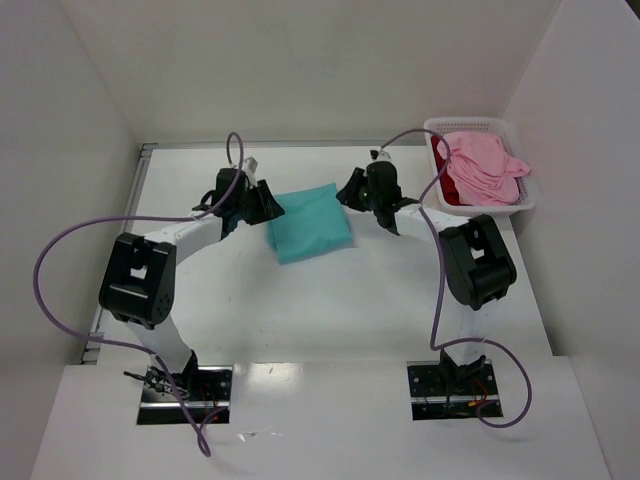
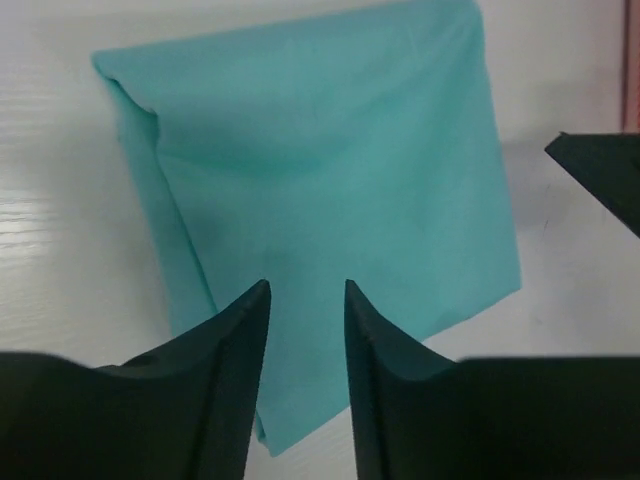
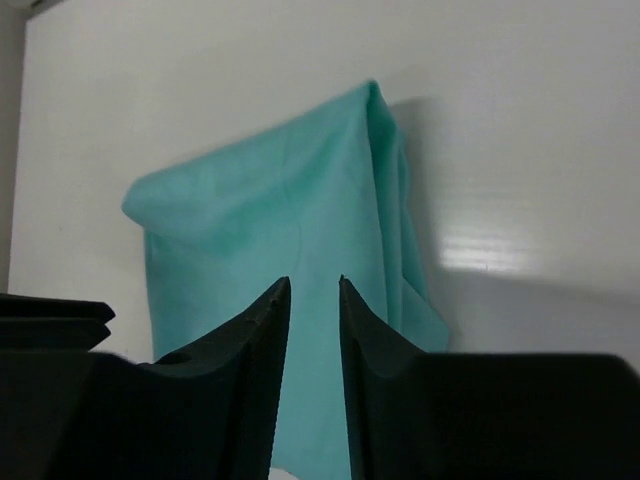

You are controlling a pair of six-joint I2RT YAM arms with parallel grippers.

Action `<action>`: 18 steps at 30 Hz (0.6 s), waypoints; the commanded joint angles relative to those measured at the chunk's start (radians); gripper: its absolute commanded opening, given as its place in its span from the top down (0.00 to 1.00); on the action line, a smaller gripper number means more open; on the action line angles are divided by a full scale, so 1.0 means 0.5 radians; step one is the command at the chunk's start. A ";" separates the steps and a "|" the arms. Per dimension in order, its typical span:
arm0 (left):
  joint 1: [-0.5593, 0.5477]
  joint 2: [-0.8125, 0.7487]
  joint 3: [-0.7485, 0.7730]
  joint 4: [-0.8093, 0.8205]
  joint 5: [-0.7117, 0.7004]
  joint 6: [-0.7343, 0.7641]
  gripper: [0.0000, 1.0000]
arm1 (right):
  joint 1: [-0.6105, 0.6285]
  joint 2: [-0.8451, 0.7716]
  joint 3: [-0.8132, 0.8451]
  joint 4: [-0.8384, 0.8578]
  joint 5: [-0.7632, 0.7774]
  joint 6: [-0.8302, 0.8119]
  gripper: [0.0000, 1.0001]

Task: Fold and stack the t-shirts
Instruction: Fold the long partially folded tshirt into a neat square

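I have two arms bent outward at the elbow, both reaching in from the bottom of the top view toward the middle of the table [image 1: 330,310]. The left fingers [image 1: 268,206] hang at the left edge of the one folded teal t-shirt [image 1: 310,222], parted by a slit and holding nothing. The right fingers [image 1: 350,192] sit at its upper right corner, likewise narrowly parted and empty. In the upper right, one white basket [image 1: 530,203] holds one pink t-shirt [image 1: 485,165] lying over one dark red t-shirt [image 1: 452,191].
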 commanded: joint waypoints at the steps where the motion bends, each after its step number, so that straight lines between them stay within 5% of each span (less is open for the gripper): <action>1: -0.022 0.111 -0.023 0.231 0.175 -0.033 0.59 | 0.001 0.007 -0.086 0.187 -0.072 0.021 0.70; 5: -0.041 0.332 0.130 0.250 0.197 -0.033 0.87 | 0.001 0.130 0.009 0.129 -0.216 0.021 0.85; 8: -0.041 0.427 0.192 0.274 0.178 -0.079 0.90 | 0.001 0.173 0.037 0.080 -0.217 0.040 0.93; 18: -0.001 0.510 0.210 0.180 0.037 -0.079 0.90 | 0.001 0.111 -0.184 -0.067 0.038 0.040 0.94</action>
